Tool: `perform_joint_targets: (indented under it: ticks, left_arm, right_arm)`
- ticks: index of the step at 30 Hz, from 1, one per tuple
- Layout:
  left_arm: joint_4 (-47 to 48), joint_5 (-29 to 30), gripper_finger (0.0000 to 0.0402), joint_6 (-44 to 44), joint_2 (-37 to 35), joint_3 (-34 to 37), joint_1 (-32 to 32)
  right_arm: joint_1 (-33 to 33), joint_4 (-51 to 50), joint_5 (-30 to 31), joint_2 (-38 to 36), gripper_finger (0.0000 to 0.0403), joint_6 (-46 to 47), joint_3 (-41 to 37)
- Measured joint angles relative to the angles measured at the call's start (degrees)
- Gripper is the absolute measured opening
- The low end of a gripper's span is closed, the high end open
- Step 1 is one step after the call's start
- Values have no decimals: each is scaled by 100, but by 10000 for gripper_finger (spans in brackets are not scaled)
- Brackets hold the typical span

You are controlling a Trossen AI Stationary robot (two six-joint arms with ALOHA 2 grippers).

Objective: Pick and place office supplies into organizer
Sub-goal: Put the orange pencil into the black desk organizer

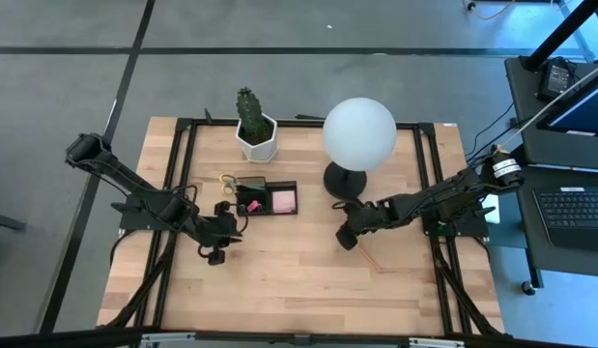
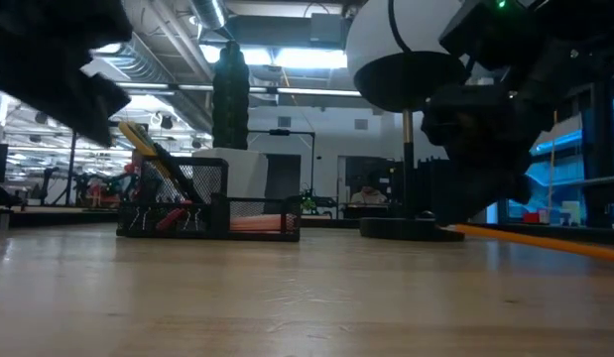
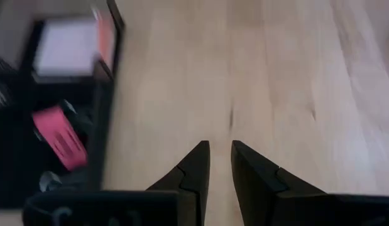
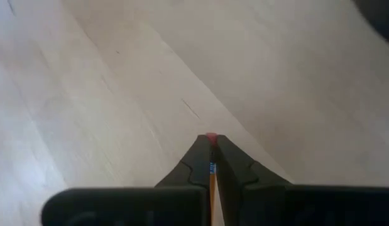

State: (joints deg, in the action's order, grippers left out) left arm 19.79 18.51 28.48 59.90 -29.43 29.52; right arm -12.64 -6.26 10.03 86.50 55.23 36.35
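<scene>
A: Start at the near side of the table. What is each arm doing?

B: The right gripper [image 1: 348,238] sits low near the table's [image 1: 299,280] middle, just in front of the lamp base [image 1: 345,179]. Its fingers [image 4: 200,164] are pressed together on the orange pencil [image 4: 211,171], whose pink eraser end peeks out just past the tips. The rest of the pencil trails out toward the near right and shows as a thin line on the wood [image 1: 373,259].

A: And the left one?

B: The left gripper [image 1: 216,254] hovers over bare wood, just in front of the organizer [image 1: 252,209]. A narrow gap shows between its fingers [image 3: 194,169], with nothing in it.

A: What about the organizer itself?

B: It sits left of the lamp, in front of the cactus pot [image 1: 256,141]. The pink sticky-note pad [image 1: 283,200] fills its right compartment. A small pink piece [image 1: 250,205] lies in the middle part, and the yellow-handled scissors [image 1: 227,180] stand at its left end. From table height the scissors lean up over the mesh wall [image 2: 148,144].

A: Farthest back?

B: The cactus [image 1: 247,108] in its white pot, and the white globe lamp [image 1: 359,133] over its dark base.
</scene>
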Motion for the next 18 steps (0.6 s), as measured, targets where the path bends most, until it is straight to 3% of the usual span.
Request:
perform_joint_targets:
  ticks: [8, 13, 18]
  left_arm:
    - [-1094, 290, 61, -724, 0, -2, 0]
    - [-1116, 276, 61, -736, -2, -4, 2]
    - [-1105, 44, 61, -1134, -68, -4, 10]
  right_arm:
    - [9, 1149, 8, 168, 9, -493, 5]
    - [15, 1839, 11, 131, 9, -870, 48]
    - [15, 1899, 85, 128, 9, -1637, 575]
